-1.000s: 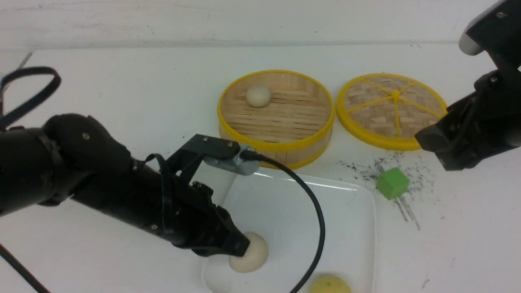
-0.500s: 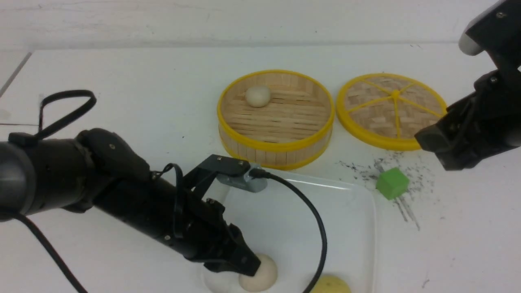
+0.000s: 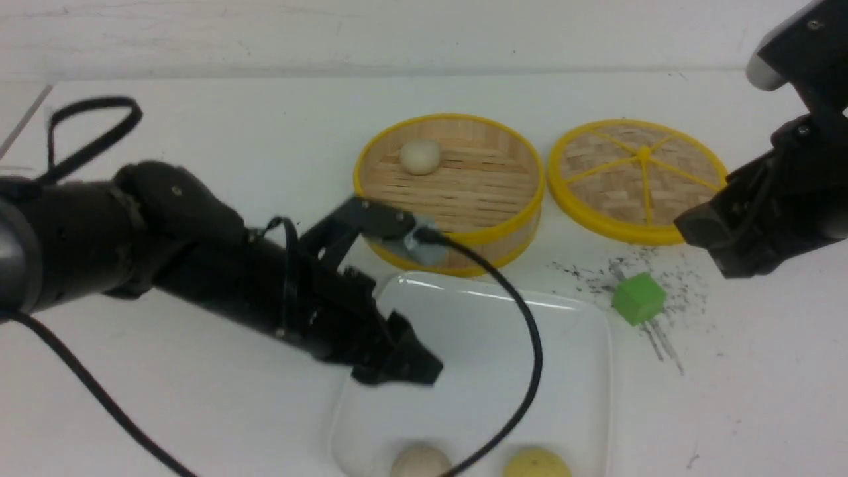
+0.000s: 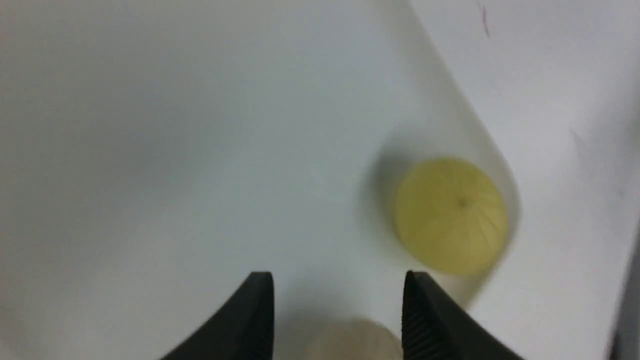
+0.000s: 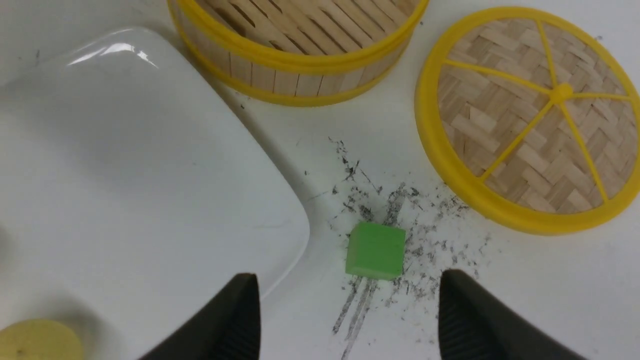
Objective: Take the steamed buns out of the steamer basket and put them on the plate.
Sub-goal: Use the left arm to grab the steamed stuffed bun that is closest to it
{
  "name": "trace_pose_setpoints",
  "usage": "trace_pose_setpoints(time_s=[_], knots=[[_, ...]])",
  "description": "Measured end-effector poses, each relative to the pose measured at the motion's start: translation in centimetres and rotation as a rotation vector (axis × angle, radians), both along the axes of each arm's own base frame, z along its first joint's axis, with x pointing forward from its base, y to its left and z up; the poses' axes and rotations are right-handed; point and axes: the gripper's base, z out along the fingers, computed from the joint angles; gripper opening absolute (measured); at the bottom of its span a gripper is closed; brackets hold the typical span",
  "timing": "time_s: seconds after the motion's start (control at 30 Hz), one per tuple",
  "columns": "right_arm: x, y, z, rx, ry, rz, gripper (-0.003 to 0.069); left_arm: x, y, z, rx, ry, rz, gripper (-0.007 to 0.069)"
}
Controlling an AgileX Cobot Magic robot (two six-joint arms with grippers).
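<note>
A: Left gripper (image 3: 414, 368) jaws wide, nothing between; it hangs over the plate (image 3: 570, 371); right gripper (image 5: 345, 285) wide too, empty, off by the lid (image 3: 636, 179).
B: Buns?
A: Pale bun (image 3: 419, 462) and yellow bun (image 3: 536, 464) on the plate's near edge; third bun (image 3: 420, 156) in the steamer basket (image 3: 493, 232), far side.
B: Risks?
A: Cable (image 3: 533, 358) droops over the plate (could sweep a round bun off the shallow rim); reaching across might clip the basket wall.

1 bun (image 3: 420, 156) sits in the steamer basket (image 3: 464, 238); the lid (image 3: 639, 179) lies right of it, the plate (image 3: 576, 371) before it, carrying 2 buns (image 3: 419, 462).
</note>
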Motion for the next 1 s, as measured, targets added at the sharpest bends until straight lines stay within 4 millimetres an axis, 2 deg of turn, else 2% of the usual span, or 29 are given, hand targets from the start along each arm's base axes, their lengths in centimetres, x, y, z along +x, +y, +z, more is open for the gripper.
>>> trace_pose_setpoints(time_s=[0.03, 0.07, 0.17, 0.23, 0.3, 0.37, 0.43, 0.47, 0.63, 0.73, 0.77, 0.8, 0.9, 0.93, 1.0], knots=[[0.0, 0.0, 0.0, 0.000, 0.000, 0.000, 0.0474, 0.2, 0.0, 0.2, -0.001, -0.016, 0.005, 0.0351], [0.0, 0.0, 0.0, -0.002, 0.004, 0.000, 0.0474, 1.5, -0.1, 1.7, -0.005, -0.121, 0.052, 0.0334], [-0.1, 0.0, -0.1, -0.004, 0.009, 0.000, 0.0474, 4.0, -0.2, 4.7, -0.011, -0.299, 0.137, 0.0293], [-0.1, 0.0, -0.1, -0.004, 0.009, 0.000, 0.0474, 4.6, -0.2, 5.5, -0.013, -0.332, 0.151, 0.0282], [-0.1, 0.0, -0.1, -0.004, 0.009, 0.000, 0.0474, 6.2, -0.4, 6.8, -0.007, -0.390, 0.192, 0.0258], [-0.1, 0.0, -0.1, -0.004, 0.009, 0.000, 0.0474, 7.2, -0.6, 7.0, 0.009, -0.409, 0.216, 0.0248], [-0.1, 0.0, -0.1, -0.004, 0.009, 0.000, 0.0474, 8.9, -0.3, 6.8, 0.032, -0.407, 0.257, 0.0243], [-0.1, 0.0, -0.1, -0.004, 0.009, 0.000, 0.0474, 9.1, -0.3, 6.8, 0.034, -0.405, 0.262, 0.0243], [0.0, 0.0, 0.0, -0.003, 0.006, 0.000, 0.0474, 15.3, 2.1, 4.9, 0.086, -0.317, 0.365, 0.0243], [0.0, 0.0, 0.0, 0.000, 0.007, 0.000, 0.0474, 18.1, 2.7, 4.2, 0.091, -0.281, 0.369, 0.0242], [0.0, 0.0, 0.0, 0.000, 0.007, 0.000, 0.0474, 18.3, 2.8, 4.1, 0.093, -0.272, 0.367, 0.0242], [-0.1, 0.0, 0.0, 0.002, 0.008, 0.000, 0.0474, 19.8, 2.8, 3.9, 0.092, -0.257, 0.355, 0.0242], [-0.1, 0.1, 0.0, 0.011, 0.013, -0.001, 0.0474, 21.7, 2.5, 3.5, 0.090, -0.224, 0.330, 0.0242], [-0.1, 0.1, 0.0, 0.010, 0.012, 0.001, 0.0474, 22.9, 2.1, 3.0, 0.100, -0.197, 0.295, 0.0242], [-0.1, 0.1, 0.0, 0.015, 0.014, 0.002, 0.0474, 23.6, 1.7, 2.5, 0.109, -0.154, 0.263, 0.0242]])
